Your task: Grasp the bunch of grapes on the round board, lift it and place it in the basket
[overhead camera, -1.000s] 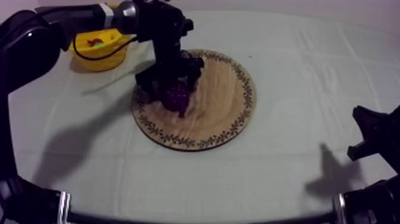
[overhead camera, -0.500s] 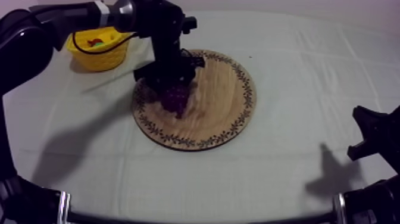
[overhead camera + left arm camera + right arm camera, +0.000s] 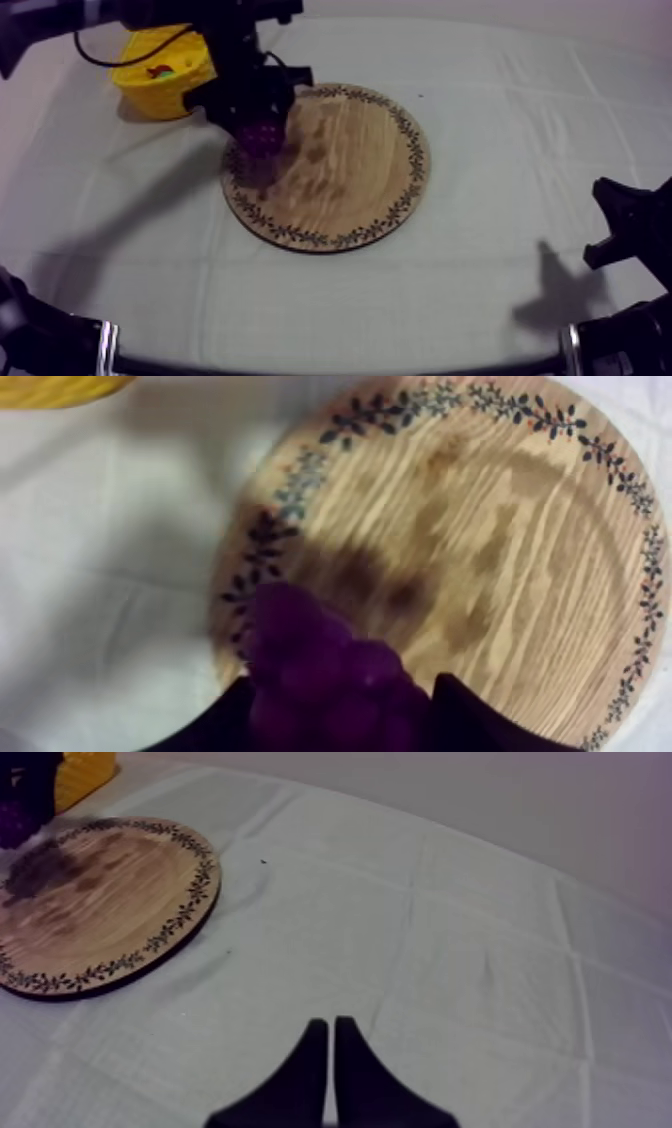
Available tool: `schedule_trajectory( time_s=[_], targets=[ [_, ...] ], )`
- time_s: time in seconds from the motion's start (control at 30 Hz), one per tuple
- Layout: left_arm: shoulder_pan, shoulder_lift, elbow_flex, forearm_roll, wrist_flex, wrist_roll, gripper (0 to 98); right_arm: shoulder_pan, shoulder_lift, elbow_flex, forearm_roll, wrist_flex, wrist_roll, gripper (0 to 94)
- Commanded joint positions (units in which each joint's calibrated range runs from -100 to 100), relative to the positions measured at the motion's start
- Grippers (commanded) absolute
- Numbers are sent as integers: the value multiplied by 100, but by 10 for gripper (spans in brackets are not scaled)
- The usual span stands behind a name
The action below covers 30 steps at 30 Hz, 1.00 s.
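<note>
A purple bunch of grapes [image 3: 262, 137] hangs above the left rim of the round wooden board [image 3: 350, 170], with my left gripper [image 3: 250, 122] shut on it. In the left wrist view the grapes [image 3: 325, 681] sit between my black fingers [image 3: 215, 726], over the board's patterned rim [image 3: 290, 481]. The yellow basket [image 3: 165, 75] stands just left of the gripper, and a corner of the basket [image 3: 60, 388] is near the board. My right gripper [image 3: 332, 1057] rests shut as a narrow wedge over the cloth, low at the table's right side [image 3: 625, 230].
Inside the basket lie small coloured toy fruits [image 3: 160, 72]. The board [image 3: 95, 902] and a yellow basket corner [image 3: 85, 774] lie far from my right gripper. Bare cloth spreads between the board and the right arm.
My left gripper has lifted the grapes off the board's middle-left and carried them left toward the basket. The right arm has not moved.
</note>
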Motion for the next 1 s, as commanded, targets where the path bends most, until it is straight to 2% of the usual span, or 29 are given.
schedule_trajectory(
  time_s=[0.0,0.23,0.47,0.67,0.97],
  targets=[
    [-58,-717,477,10,-14,-71,475,2,-1,-3,1,0,0,4],
    [-440,-2328,1807,-79,-301,-401,470,2,-1,-3,1,0,0,4],
    [-1007,-3334,2107,-334,-521,-773,429,2,-1,-3,1,0,0,4],
    [-1494,-3177,1533,-535,-670,-1036,423,2,-1,-3,1,0,0,4],
    [-2020,-1935,-168,-745,-1390,-1250,402,2,-1,-3,1,0,0,4]
  ],
)
